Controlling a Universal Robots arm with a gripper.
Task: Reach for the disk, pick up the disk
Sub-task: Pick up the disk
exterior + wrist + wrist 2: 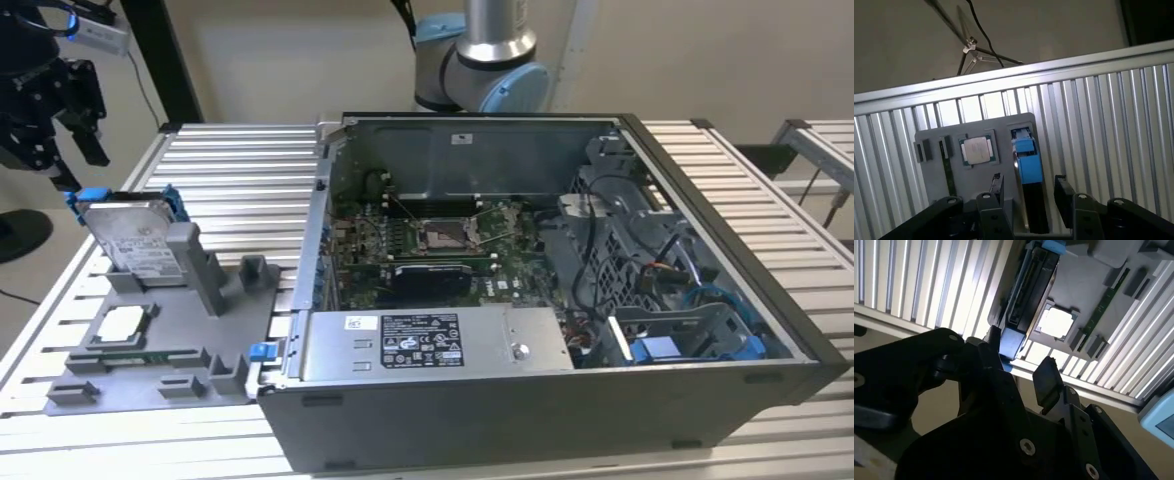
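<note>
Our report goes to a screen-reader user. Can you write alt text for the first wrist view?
An open black gripper is lined up over the blue-framed disk, which stands on edge in a grey holder. A square chip lies in the same holder, on a ribbed metal table.

Arm joint point(483, 62): silver tube with blue-capped elbow, upright at the back of the exterior view.
Gripper point(78, 165): black, at the exterior view's far left, pointing downward.
Fingers point(996, 187): spread apart.
</note>
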